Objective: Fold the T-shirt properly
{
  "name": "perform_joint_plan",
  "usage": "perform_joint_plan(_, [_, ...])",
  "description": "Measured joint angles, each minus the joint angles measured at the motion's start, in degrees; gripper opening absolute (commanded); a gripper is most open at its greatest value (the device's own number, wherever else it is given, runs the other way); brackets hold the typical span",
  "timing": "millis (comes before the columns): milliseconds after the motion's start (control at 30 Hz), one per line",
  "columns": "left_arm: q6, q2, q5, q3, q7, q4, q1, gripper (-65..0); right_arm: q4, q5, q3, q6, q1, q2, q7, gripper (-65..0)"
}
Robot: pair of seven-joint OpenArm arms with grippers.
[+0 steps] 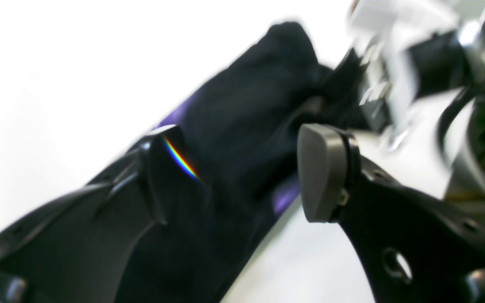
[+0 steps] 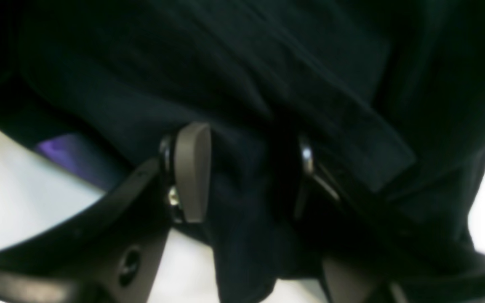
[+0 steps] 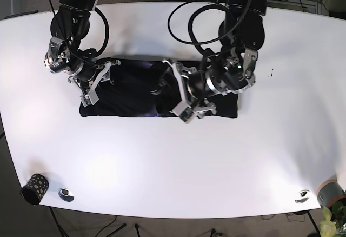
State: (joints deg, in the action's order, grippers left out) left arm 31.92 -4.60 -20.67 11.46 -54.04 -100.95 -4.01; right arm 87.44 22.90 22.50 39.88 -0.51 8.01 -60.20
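- T-shirt lies on the white bench, mid-bench toward the back, already a dark horizontal band, so I judge at least one fold is in.
- Band looks uneven: a bunched ridge near its middle, edges not squared. My read is mid-task; final fold and flattening are left.
- Left to right in the base view: right end effector sits over the left end of the T-shirt. In the right wrist view its pads stand apart with cloth hanging between them; the far pad is mostly hidden in fabric. Jaws read as spread around a fold, not clamped; whether they actually squeeze the cloth I cannot tell for sure.
- Next along, left end effector is at the middle-right of the T-shirt, raised well above the cloth. In the left wrist view its pads are wide apart with a dark bunch of cloth between them; the right pad is clear of the fabric. Spread, holding nothing that I can see.
- A purple patch shows at the shirt edge; print or lining, cannot tell.
- Containers: dark dotted cup at the front left corner of the bench, contents not visible. Grey pot at the front right corner with a pale plant beside it, partly cut off by the frame.
- Both containers are well apart from the T-shirt.
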Motion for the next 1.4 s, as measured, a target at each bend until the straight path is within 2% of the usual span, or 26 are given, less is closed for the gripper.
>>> perform_joint_plan(100, [-0.42,2.27,0.37,-5.92,0.02,0.17,0.66,-25.4,2.12,5.57,1.75,0.07,-0.83,0.04,-2.82,-30.4])
perform_joint_plan(200, [-0.61,4.42,0.74,-11.19,0.52,0.2,2.67,-25.4,4.31,8.72,8.0,0.17,-2.84,-0.33,-7.21,-19.2])
perform_joint_plan(333, [-0.35,5.86,0.7,-15.58,-0.31,0.44,5.7,-25.4,4.74,10.16,14.78,-0.2,-5.14,0.48,-10.4,-7.3])
perform_joint_plan(400, [-0.11,6.19,0.42,-17.25,-0.09,1.09,5.9,-25.6,4.5,10.16,16.41,-0.24,-5.88,0.57,-10.64,-4.6])
perform_joint_plan(567, [3.39,7.76,0.15,-21.33,0.74,6.93,5.16,-25.8,-3.87,11.98,19.06,0.2,-9.31,2.73,-10.97,-3.0])
perform_joint_plan(767, [7.41,7.45,0.74,-25.79,0.15,12.55,5.25,-25.8,-17.35,10.6,23.02,-0.42,-11.32,5.9,-11.76,-3.5])
perform_joint_plan(833, [7.61,7.48,0.79,-25.77,0.13,12.76,5.01,-25.8,-18.95,11.58,23.15,0.17,-11.39,5.81,-11.23,-3.5])
perform_joint_plan(1067, [7.61,7.43,0.72,-25.77,0.52,13.42,5.14,-25.8,-19.91,11.89,22.73,0.11,-11.5,4.81,-10.34,-3.6])
perform_joint_plan(1267, [7.61,7.3,0.7,-25.77,0.55,13.42,5.18,-25.8,-19.23,14.45,22.16,0.68,-10.08,1.22,-8.85,-3.6])
perform_joint_plan(1400, [7.61,7.37,0.74,-25.79,0.55,13.44,5.09,-25.8,-18.67,14.84,18.29,0.68,-9.97,-0.13,-8.37,-3.8])
